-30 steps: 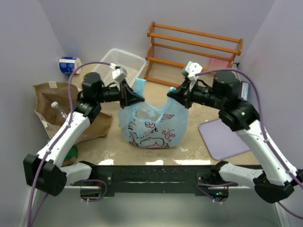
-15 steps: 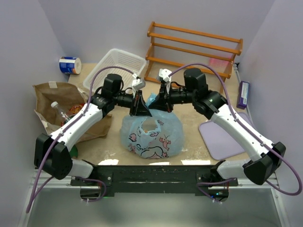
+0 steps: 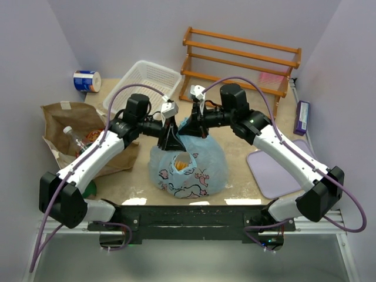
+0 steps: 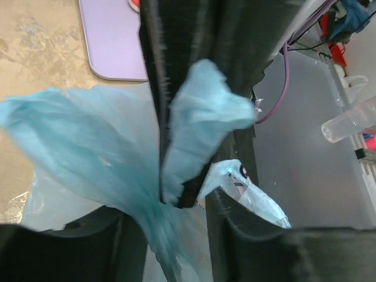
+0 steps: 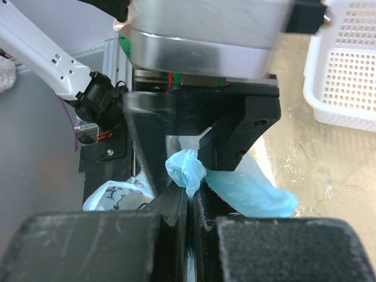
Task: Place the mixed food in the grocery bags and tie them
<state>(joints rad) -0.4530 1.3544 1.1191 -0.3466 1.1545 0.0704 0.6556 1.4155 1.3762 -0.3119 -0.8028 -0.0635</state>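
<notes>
The light blue plastic bag [image 3: 188, 170] sits at the table's middle, and some orange food [image 3: 181, 164] shows through its mouth. Both grippers meet right above it. My right gripper [image 3: 197, 124] [image 5: 190, 200] is shut on a twisted blue bag handle [image 5: 187, 170]. My left gripper [image 3: 170, 134] [image 4: 170, 235] faces it with its jaws parted, and the other blue handle [image 4: 100, 158] runs loosely between them. The brown paper bag [image 3: 64, 120] lies at the left with a clear bottle [image 3: 73, 138] and a red packet [image 3: 93, 136] in its mouth.
A white mesh basket [image 3: 147, 79] and a wooden rack [image 3: 241, 59] stand behind the bag. A blue-and-white can [image 3: 87, 80] sits at the far left, a purple mat [image 3: 276, 170] and a purple box [image 3: 302, 117] at the right, and a green round thing [image 3: 89, 189] by the left arm's base.
The grippers, a second ago spread apart with the handles pulled taut, have come together above the bag. The left jaws have parted since half a second ago; the right stays shut.
</notes>
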